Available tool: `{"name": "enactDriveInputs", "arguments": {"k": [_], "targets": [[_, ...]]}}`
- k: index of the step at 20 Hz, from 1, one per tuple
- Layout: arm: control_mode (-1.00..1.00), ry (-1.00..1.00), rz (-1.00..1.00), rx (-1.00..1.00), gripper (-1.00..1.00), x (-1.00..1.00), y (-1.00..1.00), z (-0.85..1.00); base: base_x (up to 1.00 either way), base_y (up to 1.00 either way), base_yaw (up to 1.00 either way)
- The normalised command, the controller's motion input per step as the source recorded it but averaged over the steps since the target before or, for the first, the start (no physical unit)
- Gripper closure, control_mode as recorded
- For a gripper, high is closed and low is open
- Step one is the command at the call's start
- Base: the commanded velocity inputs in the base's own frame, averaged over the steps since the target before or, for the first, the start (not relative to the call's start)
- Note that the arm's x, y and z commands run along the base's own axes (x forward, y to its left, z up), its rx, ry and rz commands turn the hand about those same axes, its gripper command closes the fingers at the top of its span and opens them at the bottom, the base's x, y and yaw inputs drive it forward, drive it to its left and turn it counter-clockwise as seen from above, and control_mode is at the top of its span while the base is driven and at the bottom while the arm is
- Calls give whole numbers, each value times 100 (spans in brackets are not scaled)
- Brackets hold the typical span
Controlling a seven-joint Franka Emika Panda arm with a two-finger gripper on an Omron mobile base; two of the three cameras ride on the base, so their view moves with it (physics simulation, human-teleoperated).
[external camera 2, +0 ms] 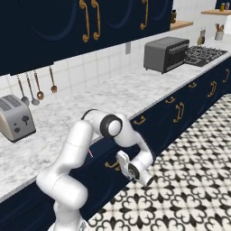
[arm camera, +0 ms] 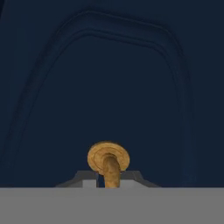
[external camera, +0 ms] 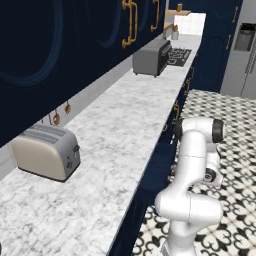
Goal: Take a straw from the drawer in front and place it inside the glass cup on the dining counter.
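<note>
My gripper (external camera 2: 118, 164) is down at the navy drawer (external camera 2: 103, 155) under the marble worktop, shut on its brass handle (external camera 2: 111, 166). In the hand view the brass handle (arm camera: 108, 162) stands out from the flat navy drawer front (arm camera: 109, 87), and my gripper (arm camera: 109, 178) has a grey fingertip against each side of its stem. A thin red-pink sliver (external camera 2: 91, 154) shows at the drawer's upper left; I cannot tell whether it is the straw. The glass cup and the dining counter are out of view.
The marble worktop (external camera: 115, 130) carries a silver toaster (external camera: 46, 150) to my left and a grey toaster oven (external camera 2: 166, 54) further along. Navy upper cabinets (external camera 2: 67, 27) hang over it. Patterned black-and-white floor (external camera 2: 189, 180) lies open to the right.
</note>
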Motion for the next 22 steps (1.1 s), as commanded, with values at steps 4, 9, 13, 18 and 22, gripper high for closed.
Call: {"name": "enactDriveInputs", "arguments": {"k": [4, 9, 13, 18, 22], "targets": [[-100, 5, 0, 0, 100, -3, -100, 6, 0, 0, 0], [-100, 8, 1, 0, -100, -8, -83, 1, 0, 0, 0], [-100, 14, 0, -8, -100, -21, -3, 12, 0, 0, 0], [-100, 7, 0, -19, -100, -75, 0, 48, 0, 0, 0], [-100, 11, 0, -30, -100, -65, 0, 61, 0, 0, 0]]}}
